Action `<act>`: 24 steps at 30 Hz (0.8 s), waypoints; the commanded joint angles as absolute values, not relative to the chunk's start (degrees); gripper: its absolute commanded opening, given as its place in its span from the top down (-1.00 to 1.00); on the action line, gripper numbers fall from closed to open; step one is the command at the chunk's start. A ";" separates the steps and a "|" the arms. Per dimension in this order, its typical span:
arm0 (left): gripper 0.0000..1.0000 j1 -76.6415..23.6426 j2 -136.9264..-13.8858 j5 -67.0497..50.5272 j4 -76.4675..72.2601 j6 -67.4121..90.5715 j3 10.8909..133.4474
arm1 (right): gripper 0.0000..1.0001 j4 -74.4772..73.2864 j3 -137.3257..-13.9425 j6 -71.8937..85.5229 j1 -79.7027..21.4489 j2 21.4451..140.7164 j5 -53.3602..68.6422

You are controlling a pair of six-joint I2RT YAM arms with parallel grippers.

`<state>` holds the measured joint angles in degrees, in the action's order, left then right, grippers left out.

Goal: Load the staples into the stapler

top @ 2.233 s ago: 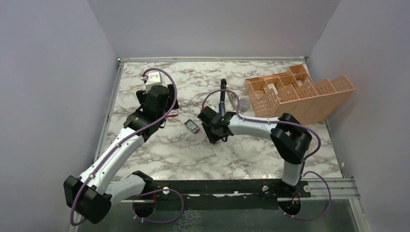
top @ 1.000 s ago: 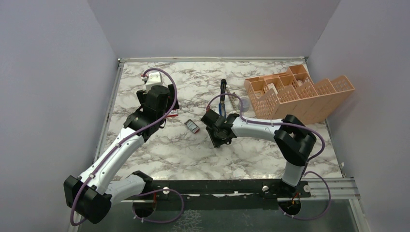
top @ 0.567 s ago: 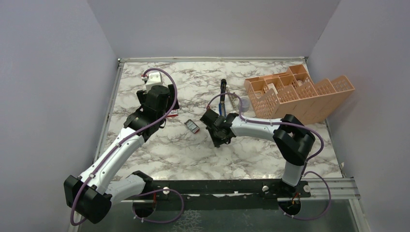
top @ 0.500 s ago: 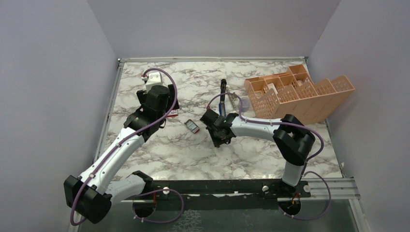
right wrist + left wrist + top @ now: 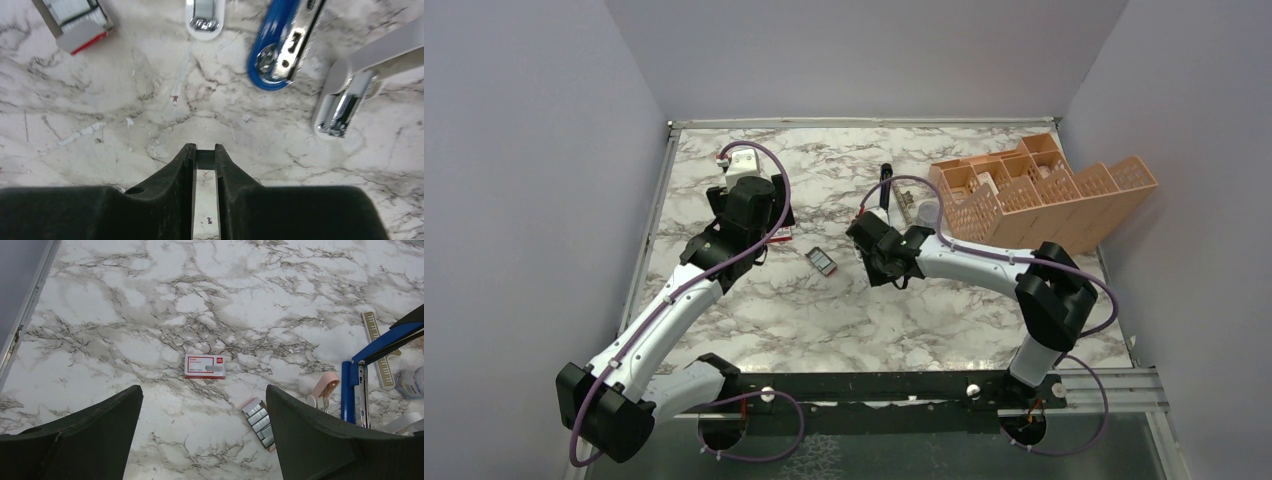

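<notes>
Two task things lie close together near the middle of the marble surface (image 5: 754, 320). The stapler (image 5: 346, 390) is slim and blue with black parts, and it stands opened. Its base lies flat with a bright metal channel showing beside it, and its upper arm rises at a slant toward the frame edge. The staples (image 5: 261, 418) are short silvery-grey strips packed side by side in a small dark tray with a reddish end. They lie between the stapler and the flat red-and-white box (image 5: 205, 366).

The left tool (image 5: 202, 395) hangs above the box with its fingers spread wide, gripping nothing. The right tool (image 5: 205, 159) is drawn in to a narrow slit over bare marble, just short of the stapler's rounded blue end. A small dark piece sits between its tips; what it is cannot be told.

From above, the right wrist covers most of the stapler and the left arm covers most of the box. In the right wrist view the tray is cut off by the frame, and two pale chrome-tipped pieces are too blurred to name.
</notes>
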<state>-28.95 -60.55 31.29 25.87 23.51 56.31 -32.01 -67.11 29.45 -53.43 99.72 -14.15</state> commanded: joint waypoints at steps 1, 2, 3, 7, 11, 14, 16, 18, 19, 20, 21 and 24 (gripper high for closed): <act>-0.86 -28.74 -60.72 30.45 24.87 23.81 55.88 | 0.56 -29.09 -70.04 27.64 -50.31 97.18 -18.69; -0.86 -28.74 -60.80 30.42 24.83 23.82 55.90 | 0.56 -28.87 -70.84 27.34 -49.83 97.43 -18.72; -0.86 -28.74 -60.93 30.33 24.87 23.82 55.90 | 0.56 -28.67 -71.74 27.13 -49.37 97.85 -19.03; -0.86 -28.74 -60.96 30.41 24.87 23.87 55.82 | 0.56 -27.15 -74.06 26.55 -47.33 99.77 -19.62; -0.86 -28.74 -61.15 30.57 24.87 23.67 55.88 | 0.56 -25.79 -75.46 25.71 -45.88 101.24 -20.26; -0.86 -28.74 -61.37 30.44 24.87 23.70 55.90 | 0.56 -26.45 -76.22 26.42 -44.46 102.26 -20.84; -0.86 -28.74 -61.45 30.41 24.87 23.73 55.90 | 0.56 -27.38 -76.45 27.42 -43.74 102.92 -21.12; -0.86 -28.74 -61.56 30.33 24.87 23.81 55.90 | 0.56 -27.54 -76.19 28.23 -43.03 103.29 -21.14; -0.86 -28.74 -61.53 30.32 24.82 23.86 55.90 | 0.56 -27.52 -76.06 28.48 -42.80 103.46 -21.17; -0.86 -28.74 -61.55 30.32 24.80 23.86 55.90 | 0.56 -27.28 -75.89 28.63 -42.65 103.57 -21.03; -0.86 -28.74 -61.60 30.32 24.79 23.83 55.94 | 0.56 -27.09 -75.78 28.77 -42.50 103.73 -20.94; -0.86 -28.74 -61.85 30.32 24.79 23.73 55.99 | 0.56 -26.55 -75.63 28.92 -42.20 104.41 -20.69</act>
<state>-28.95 -61.43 31.27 25.82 23.51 56.31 -27.51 -74.96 27.64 -42.68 102.91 -18.76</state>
